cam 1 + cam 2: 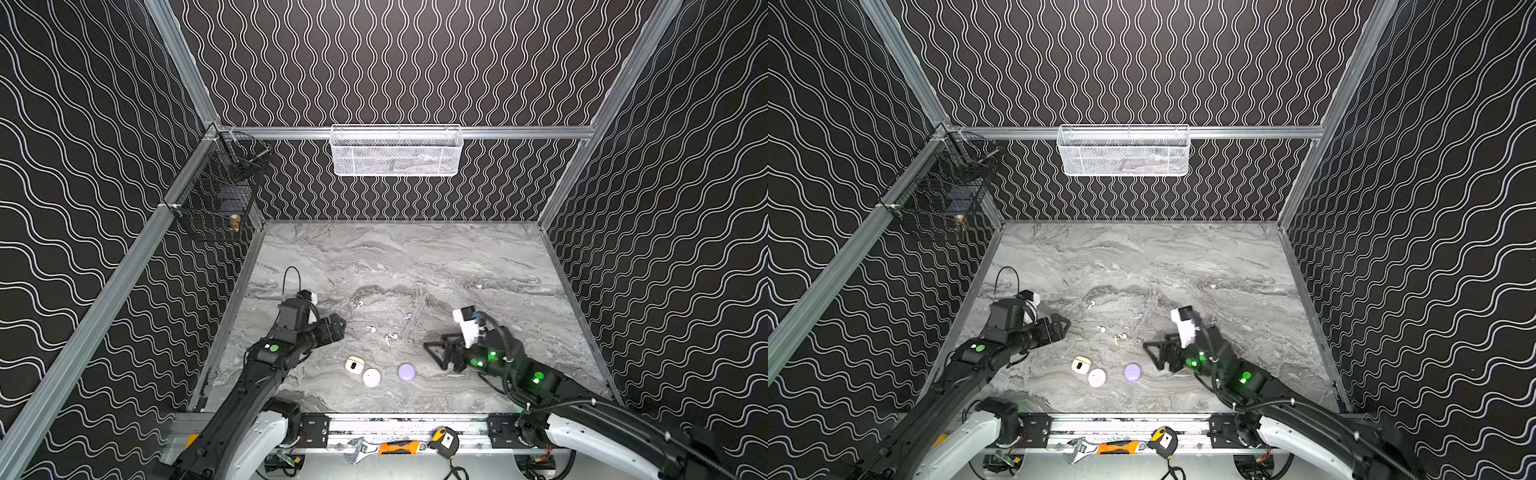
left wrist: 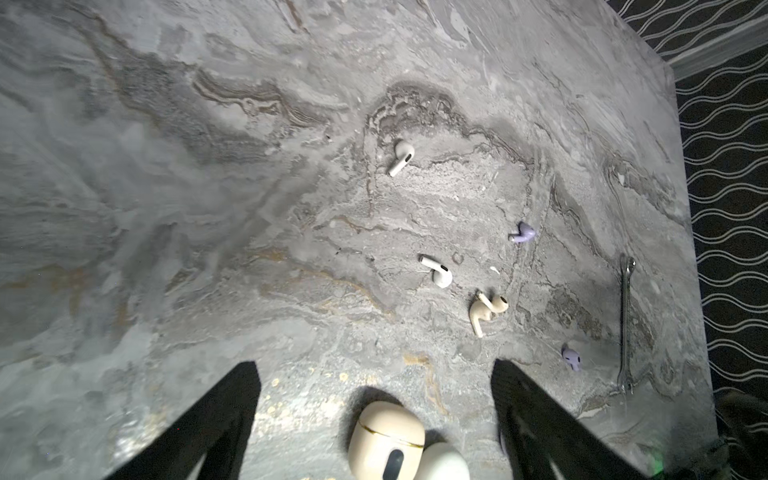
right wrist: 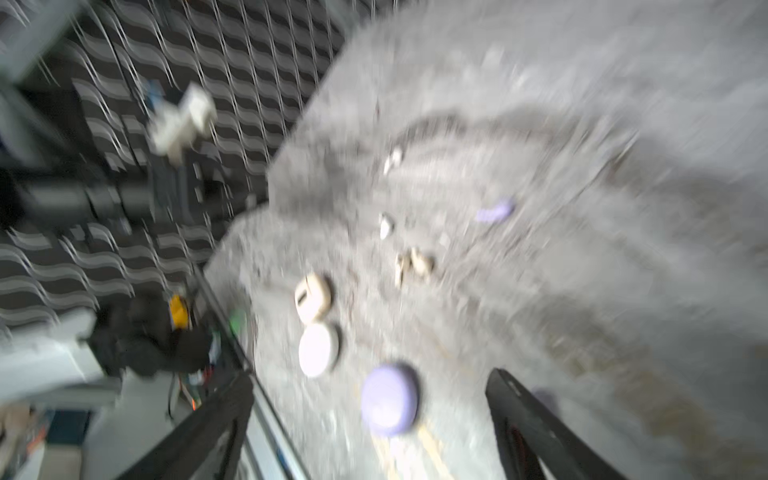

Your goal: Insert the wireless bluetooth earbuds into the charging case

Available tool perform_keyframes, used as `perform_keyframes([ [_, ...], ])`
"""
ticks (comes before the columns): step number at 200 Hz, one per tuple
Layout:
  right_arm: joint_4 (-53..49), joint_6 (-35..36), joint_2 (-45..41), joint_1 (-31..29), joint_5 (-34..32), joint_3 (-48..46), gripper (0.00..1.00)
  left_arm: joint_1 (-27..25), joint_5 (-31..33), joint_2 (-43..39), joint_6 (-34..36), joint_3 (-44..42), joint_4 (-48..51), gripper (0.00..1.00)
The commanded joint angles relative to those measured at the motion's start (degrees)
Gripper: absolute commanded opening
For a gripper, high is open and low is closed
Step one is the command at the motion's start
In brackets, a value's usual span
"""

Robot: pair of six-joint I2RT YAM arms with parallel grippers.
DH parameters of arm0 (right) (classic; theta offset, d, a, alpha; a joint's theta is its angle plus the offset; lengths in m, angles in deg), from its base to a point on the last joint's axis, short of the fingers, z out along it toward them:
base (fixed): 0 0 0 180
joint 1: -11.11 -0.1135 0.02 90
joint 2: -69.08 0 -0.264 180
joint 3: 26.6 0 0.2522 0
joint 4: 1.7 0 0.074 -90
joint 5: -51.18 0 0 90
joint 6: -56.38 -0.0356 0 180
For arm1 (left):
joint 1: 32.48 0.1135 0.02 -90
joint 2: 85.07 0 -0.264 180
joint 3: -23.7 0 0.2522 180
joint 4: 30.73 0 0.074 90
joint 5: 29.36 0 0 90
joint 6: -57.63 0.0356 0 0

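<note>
Three shut charging cases lie near the table's front: cream (image 1: pixel 354 365), round white (image 1: pixel 371 377) and lavender (image 1: pixel 406 372). Behind them the earbuds lie loose: two white ones (image 2: pixel 401 158) (image 2: pixel 436 270), a touching cream pair (image 2: pixel 486 309) and two lavender ones (image 2: pixel 523 233) (image 2: pixel 572 357). My left gripper (image 1: pixel 340 326) hovers left of the earbuds, open and empty, with the cream case (image 2: pixel 386 440) below its spread fingers. My right gripper (image 1: pixel 434 356) hangs right of the lavender case (image 3: pixel 388 401), also open and empty. The right wrist view is blurred.
A long steel wrench (image 2: pixel 625 324) lies on the marble beside the right arm. A white mesh basket (image 1: pixel 395 149) hangs on the back wall, a black wire basket (image 1: pixel 216 195) at the left. An adjustable wrench (image 1: pixel 361 449) and a tape measure (image 1: pixel 444 442) rest on the front rail.
</note>
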State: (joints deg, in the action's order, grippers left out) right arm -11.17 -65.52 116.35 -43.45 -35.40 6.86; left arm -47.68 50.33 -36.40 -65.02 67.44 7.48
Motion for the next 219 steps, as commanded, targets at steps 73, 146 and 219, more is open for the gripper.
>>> perform_keyframes([
  [73, -6.09, 3.39, 33.31, -13.37, -15.29, 16.49, 0.99, -2.55, 9.66, -5.91, 3.38, -3.45, 0.58, 0.94],
  [146, -3.69, 4.56, 38.71, -13.99, -8.87, 16.11, 0.99, -2.52, 10.47, -3.95, 3.00, -2.91, 0.92, 0.91],
  [219, -4.11, 2.89, 38.28, -16.59, -8.47, 15.50, 0.92, -2.55, 11.01, -5.39, 2.68, -3.26, 1.16, 0.92],
])
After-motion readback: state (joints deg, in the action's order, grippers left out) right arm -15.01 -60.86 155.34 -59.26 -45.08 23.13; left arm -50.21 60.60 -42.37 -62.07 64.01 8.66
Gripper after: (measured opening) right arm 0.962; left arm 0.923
